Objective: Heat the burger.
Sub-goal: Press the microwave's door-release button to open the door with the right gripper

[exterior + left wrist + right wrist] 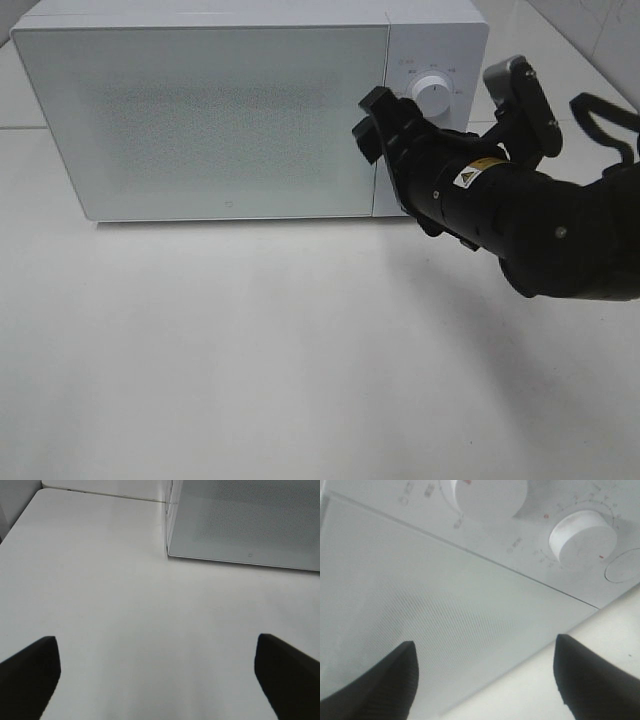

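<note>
Entry: heat the burger.

Burger: not seen in any view. The microwave sat at 11 o'clock on the table with its door closed and frosted. Whether the burger lay inside, I could not tell.

Risks, as I judged them:
- The right gripper hung just in front of the seam between the door and the control panel. A forward drift there would press on the door edge or push the whole microwave back across the smooth table.
- The visible dial lay at about 2 o'clock from the fingertips. It is smooth and round, so an off-centre pinch would likely slip and leave the time unset.
- The wrist view showed two dials close together (easily confused), so the wrong one could get turned.
- If the burger was not inside, starting the oven would heat nothing.

Pose: the right arm entered from 3 o'clock, forearm angled toward 10 o'clock, wrist rolled so the fingers were stacked one above the other. Its jaws stood well apart with nothing between them. The left gripper hovered low over bare table, aimed toward the microwave's lower corner, spread wide and holding nothing.
</note>
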Controlling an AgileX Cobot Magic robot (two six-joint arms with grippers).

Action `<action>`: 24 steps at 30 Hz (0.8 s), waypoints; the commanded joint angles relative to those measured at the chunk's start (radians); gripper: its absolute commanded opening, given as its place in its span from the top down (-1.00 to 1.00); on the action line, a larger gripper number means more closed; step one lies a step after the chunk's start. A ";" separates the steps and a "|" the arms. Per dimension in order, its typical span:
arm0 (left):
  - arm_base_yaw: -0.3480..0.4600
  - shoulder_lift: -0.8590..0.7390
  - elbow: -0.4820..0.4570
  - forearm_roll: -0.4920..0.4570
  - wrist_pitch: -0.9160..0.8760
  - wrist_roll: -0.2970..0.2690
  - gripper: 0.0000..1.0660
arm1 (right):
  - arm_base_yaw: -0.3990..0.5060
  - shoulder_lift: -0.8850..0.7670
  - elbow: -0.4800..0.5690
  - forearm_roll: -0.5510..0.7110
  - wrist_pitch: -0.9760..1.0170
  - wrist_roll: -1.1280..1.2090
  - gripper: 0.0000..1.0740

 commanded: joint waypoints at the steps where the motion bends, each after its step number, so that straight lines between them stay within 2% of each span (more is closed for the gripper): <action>1: 0.001 -0.017 0.003 -0.002 -0.012 0.003 -0.83 | -0.013 -0.055 0.002 -0.012 0.169 -0.224 -0.35; 2: 0.001 -0.017 0.003 -0.002 -0.012 0.003 -0.83 | -0.013 -0.055 0.002 -0.012 0.169 -0.224 -0.35; 4: 0.001 -0.017 0.003 -0.002 -0.012 0.003 -0.83 | -0.036 -0.096 0.002 -0.051 0.310 -0.358 -0.35; 8: 0.001 -0.017 0.003 -0.002 -0.012 0.003 -0.83 | -0.063 -0.138 0.002 -0.120 0.464 -0.431 -0.35; 10: 0.001 -0.017 0.003 -0.002 -0.012 0.003 -0.83 | -0.092 -0.186 -0.003 -0.244 0.607 -0.447 -0.35; 11: 0.001 -0.017 0.003 -0.002 -0.012 0.003 -0.83 | -0.092 -0.186 -0.003 -0.244 0.607 -0.447 -0.35; 12: 0.001 -0.017 0.003 -0.002 -0.012 0.003 -0.83 | -0.106 -0.219 -0.012 -0.325 0.703 -0.446 -0.35; 13: 0.001 -0.017 0.003 -0.002 -0.012 0.003 -0.83 | -0.106 -0.219 -0.012 -0.325 0.703 -0.446 -0.35; 14: 0.001 -0.017 0.003 -0.002 -0.012 0.003 -0.83 | -0.115 -0.257 -0.026 -0.397 0.819 -0.446 -0.35; 16: 0.001 -0.017 0.003 -0.002 -0.012 0.003 -0.83 | -0.115 -0.275 -0.035 -0.432 0.875 -0.445 -0.35; 17: 0.001 -0.017 0.003 -0.002 -0.012 0.003 -0.83 | -0.115 -0.309 -0.048 -0.495 0.961 -0.442 -0.35; 24: 0.001 -0.017 0.003 -0.002 -0.012 0.003 -0.83 | -0.115 -0.422 -0.056 -0.559 1.181 -0.442 -0.35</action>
